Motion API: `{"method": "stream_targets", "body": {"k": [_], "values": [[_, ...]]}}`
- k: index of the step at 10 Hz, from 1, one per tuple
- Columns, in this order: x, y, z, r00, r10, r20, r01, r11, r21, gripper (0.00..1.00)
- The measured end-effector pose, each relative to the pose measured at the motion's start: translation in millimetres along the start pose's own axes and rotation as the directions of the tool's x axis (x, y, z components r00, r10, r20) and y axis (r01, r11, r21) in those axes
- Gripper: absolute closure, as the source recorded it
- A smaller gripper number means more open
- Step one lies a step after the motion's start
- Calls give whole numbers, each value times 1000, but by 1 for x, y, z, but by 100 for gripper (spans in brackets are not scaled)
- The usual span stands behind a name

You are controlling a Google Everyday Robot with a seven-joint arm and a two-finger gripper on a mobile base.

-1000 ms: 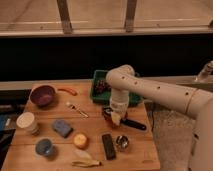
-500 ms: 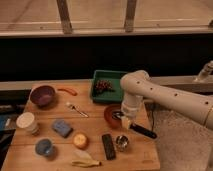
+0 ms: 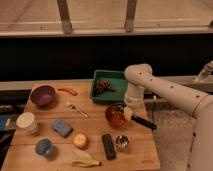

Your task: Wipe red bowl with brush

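The red bowl [image 3: 115, 116] sits on the right part of the wooden table [image 3: 141, 151], just near of the green tray [image 3: 119, 76]. The brush [image 3: 137, 119] is held up in the gripper at the bowl's right edge: its dark head is over the bowl, and its black handle runs right and slightly nearer, away from the bowl, above the tabletop.

The arm [image 3: 167, 92] comes in from the right, bends at a rounded joint over the tray's right side and points down. The gripper [image 3: 131, 103] hangs at its end, around the brush handle, over the bowl's right rim. It is very close to the head, and the claw is clamped on the brush.

A dark cluster [image 3: 104, 86] lies in the tray. At the far left of the table stands a purple bowl [image 3: 43, 95], with a small orange-red item [image 3: 68, 91] just right of it. A piece of cutlery [image 3: 77, 109] lies between that and the red bowl. On the left edge is a white cup [image 3: 27, 121]; right of it, a blue sponge [image 3: 62, 128]. Nearer lie a blue cup [image 3: 44, 147], an orange fruit [image 3: 80, 141], a black bar [image 3: 108, 146] and a small metal cup [image 3: 122, 143]. A banana [image 3: 85, 161] lies at the near edge.
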Motion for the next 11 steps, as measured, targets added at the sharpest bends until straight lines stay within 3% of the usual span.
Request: {"method": "stream_targets", "body": {"k": [3, 7, 9, 11], "values": [[-9, 28, -3, 997, -70, 19, 70, 998, 5, 100], [19, 71, 8, 995, -91, 44, 91, 996, 8, 100], [47, 67, 15, 998, -34, 55, 34, 999, 3, 100], [57, 49, 15, 998, 13, 66, -13, 1000, -1, 100]]}}
